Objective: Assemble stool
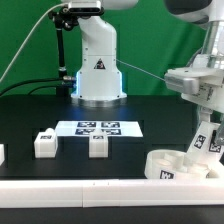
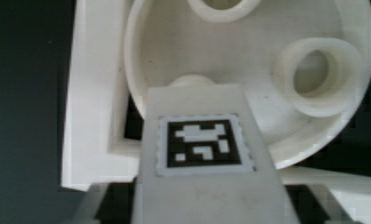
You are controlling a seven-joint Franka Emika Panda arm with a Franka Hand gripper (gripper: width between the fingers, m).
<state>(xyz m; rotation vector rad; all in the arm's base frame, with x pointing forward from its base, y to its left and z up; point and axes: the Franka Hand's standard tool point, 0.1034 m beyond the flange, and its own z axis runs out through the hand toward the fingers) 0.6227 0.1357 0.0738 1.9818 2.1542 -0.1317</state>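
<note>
The round white seat (image 1: 178, 165) lies at the exterior view's lower right, against the front border bar. My gripper (image 1: 205, 122) is shut on a white leg (image 1: 203, 143) with a tag and holds it tilted, its lower end at the seat's top. In the wrist view the held leg (image 2: 203, 140) fills the middle between my gripper (image 2: 203, 200), and its tip sits on the seat (image 2: 271, 110) near a round socket (image 2: 315, 70). Two loose legs (image 1: 44, 143) (image 1: 98, 145) lie on the table to the exterior view's left.
The marker board (image 1: 100, 128) lies mid-table in front of the robot base (image 1: 97, 70). A long white border bar (image 1: 80, 188) runs along the front edge. A further white part (image 1: 2, 153) shows at the far left edge.
</note>
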